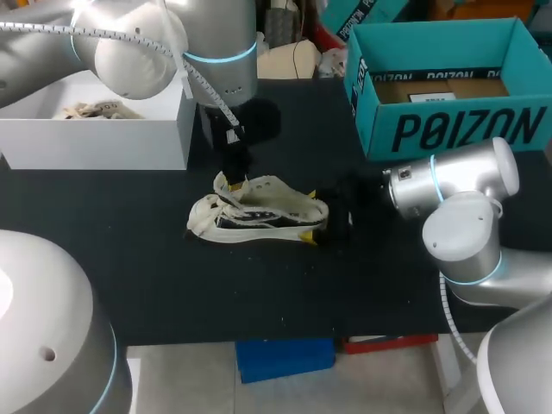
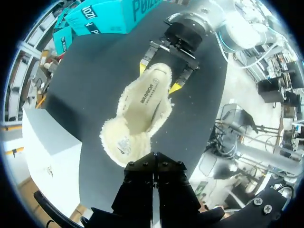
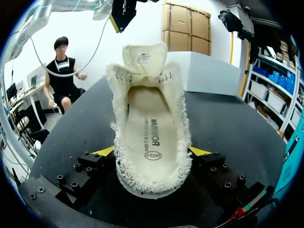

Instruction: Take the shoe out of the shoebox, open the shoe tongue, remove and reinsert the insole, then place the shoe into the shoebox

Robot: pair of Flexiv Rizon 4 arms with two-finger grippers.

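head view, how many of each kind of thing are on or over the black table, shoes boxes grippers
Shoes: 1, the cream fleecy shoe
Boxes: 2, the teal cardboard shoebox and the white rectangular box
Grippers: 2, the left gripper and the right gripper
Total: 5

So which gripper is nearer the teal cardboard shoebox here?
Right. The right gripper grips the heel of the cream fleecy shoe, the end towards the teal cardboard shoebox; the left gripper hangs over the tongue at the opposite end, farther away.
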